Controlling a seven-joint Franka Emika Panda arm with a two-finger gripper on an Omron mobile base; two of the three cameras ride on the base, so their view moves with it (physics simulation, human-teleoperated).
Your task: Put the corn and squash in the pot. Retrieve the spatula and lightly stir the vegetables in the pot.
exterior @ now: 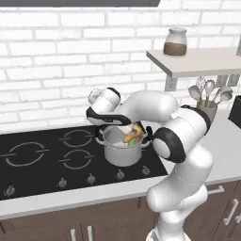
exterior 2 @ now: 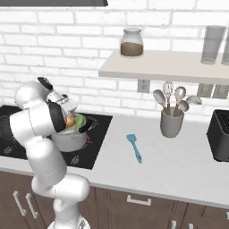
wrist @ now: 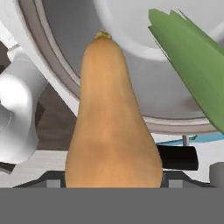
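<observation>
Squash, orange-tan and pear-shaped (wrist: 111, 118), hides the fingertips of the two-finger gripper (exterior: 128, 128) clamped on it over the round silver steel pot (exterior: 123, 151); green corn husk (wrist: 192, 74) leans beside it, cut off. Teal spatula (exterior 2: 134, 147) lies on the counter (exterior 2: 179, 165).

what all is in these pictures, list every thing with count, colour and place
pot: 1, silver with black handles, on the cooktop's right side
squash: 1, orange-tan, held in the pincer over the pot, close before the hand camera
corn: 1, green husk, in the pot beside the squash
spatula: 1, light blue, flat on the counter right of the cooktop
cooktop: 1, black, set in the counter
utensil cup: 1, grey, on the counter under the shelf, holding spoons and a whisk
jar: 1, glass with brown contents, on the shelf
shelf: 1, pale, on the brick wall
toaster: 1, black, far right of the counter
pincer: 1, over the pot; its jaws grip the squash
</observation>
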